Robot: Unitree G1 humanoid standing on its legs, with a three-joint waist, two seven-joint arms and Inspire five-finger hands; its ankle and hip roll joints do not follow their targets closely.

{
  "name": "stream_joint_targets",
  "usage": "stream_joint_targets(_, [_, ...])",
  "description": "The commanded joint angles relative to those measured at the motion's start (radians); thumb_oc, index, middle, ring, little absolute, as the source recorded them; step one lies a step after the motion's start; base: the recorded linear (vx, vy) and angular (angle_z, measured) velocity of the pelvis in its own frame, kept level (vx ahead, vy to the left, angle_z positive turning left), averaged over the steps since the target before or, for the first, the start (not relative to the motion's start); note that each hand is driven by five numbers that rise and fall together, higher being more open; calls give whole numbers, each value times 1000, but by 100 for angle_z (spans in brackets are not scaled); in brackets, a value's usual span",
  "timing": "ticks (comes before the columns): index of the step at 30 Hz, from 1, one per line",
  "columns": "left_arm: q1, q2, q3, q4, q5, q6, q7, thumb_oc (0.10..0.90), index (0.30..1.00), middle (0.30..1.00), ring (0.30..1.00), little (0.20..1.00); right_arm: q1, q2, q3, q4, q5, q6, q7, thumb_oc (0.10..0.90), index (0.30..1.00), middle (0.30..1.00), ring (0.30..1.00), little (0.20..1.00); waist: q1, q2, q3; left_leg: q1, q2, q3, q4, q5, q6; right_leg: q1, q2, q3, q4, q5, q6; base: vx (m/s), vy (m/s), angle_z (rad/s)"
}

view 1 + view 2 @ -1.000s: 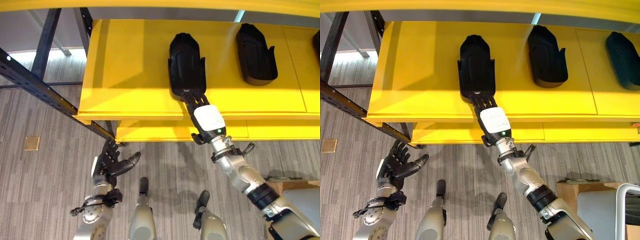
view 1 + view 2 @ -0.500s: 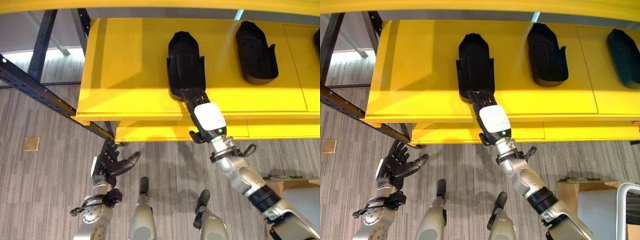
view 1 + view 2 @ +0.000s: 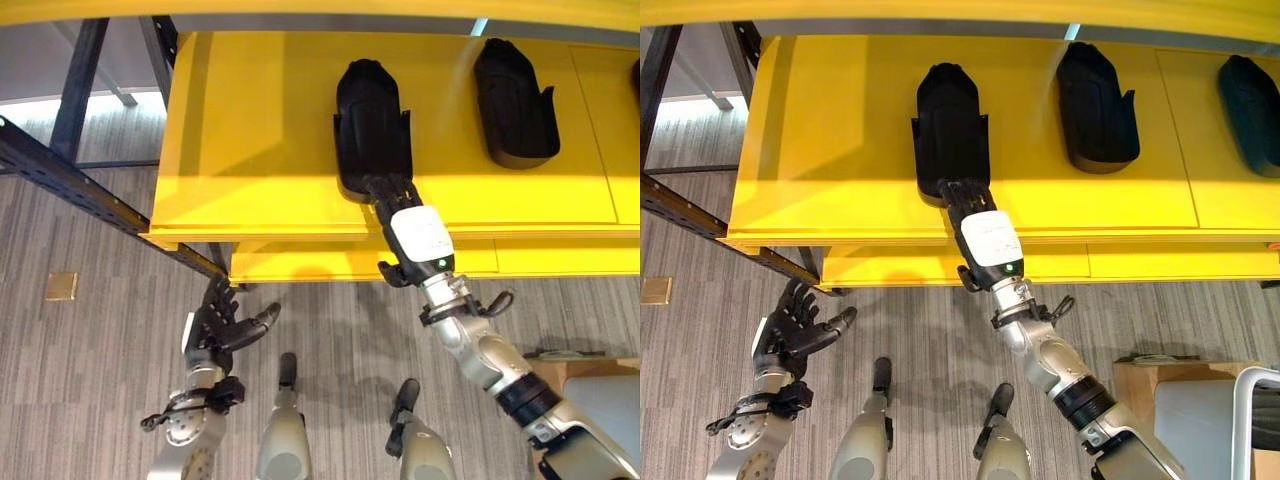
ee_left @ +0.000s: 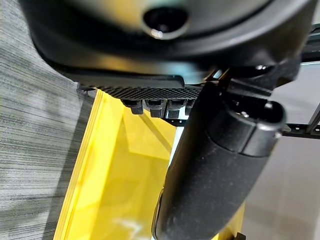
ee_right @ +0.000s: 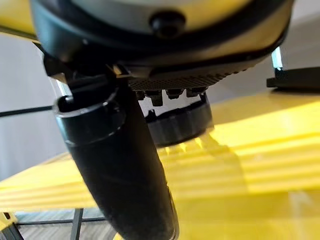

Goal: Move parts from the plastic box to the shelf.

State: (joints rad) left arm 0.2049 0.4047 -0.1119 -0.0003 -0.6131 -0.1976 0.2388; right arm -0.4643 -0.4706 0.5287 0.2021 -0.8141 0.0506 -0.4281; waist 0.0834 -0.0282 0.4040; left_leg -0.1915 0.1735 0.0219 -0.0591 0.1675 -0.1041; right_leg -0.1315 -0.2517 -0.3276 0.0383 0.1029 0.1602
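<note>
We see a bright yellow shelf (image 3: 260, 130) carrying matte black parts (image 3: 372, 120), over a grey floor (image 3: 90, 330) with fine streaked lines. Our right hand (image 3: 398, 200) is dark with a white back; our left hand (image 3: 222, 325) is dark.

Light: bright from overhead, a band of shadow along the yellow shelf (image 3: 260, 150) beyond my right hand (image 3: 400, 200).
Blur: my thumb looms soft in both wrist views.
</note>
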Motion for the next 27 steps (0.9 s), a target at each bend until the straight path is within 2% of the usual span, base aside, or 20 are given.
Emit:
stream_joint_targets(1, [-4, 27, 59, -105, 60, -107, 21, 900, 1000, 1000, 1000, 1000, -55, 7, -54, -140, -3, -29, -84, 900, 1000, 1000, 1000, 1000, 0, -47, -33, 85, 54, -7, 30, -118, -3, -61, -94, 50, 85, 37, 50, 0, 0, 0])
stream_joint_targets(6, [5, 23, 73, -113, 81, -104, 37, 900, 1000, 1000, 1000, 1000, 29, -31, -100, -285, -41, -46, -78, 900, 1000, 1000, 1000, 1000, -16, -58, -27, 82, 55, -5, 34, -121, -2, -66, -91, 56, 87, 38, 50, 0, 0, 0])
stream_joint_targets(13, [17, 17, 81, -122, 93, -102, 47, 900, 1000, 1000, 1000, 1000, 76, -43, -110, -350, -35, -69, -69, 900, 1000, 1000, 1000, 1000, -23, -65, -33, 85, 57, 1, 36, -124, -3, -64, -90, 58, 82, 36, 51, 0, 0, 0])
stream_joint_targets(27, [29, 16, 85, -126, 91, -106, 51, 900, 1000, 1000, 1000, 1000, 74, -20, -74, -277, 16, -70, -55, 900, 1000, 1000, 1000, 1000, -24, -70, -34, 93, 58, 5, 32, -125, -3, -61, -84, 64, 78, 37, 50, 0, 0, 0])
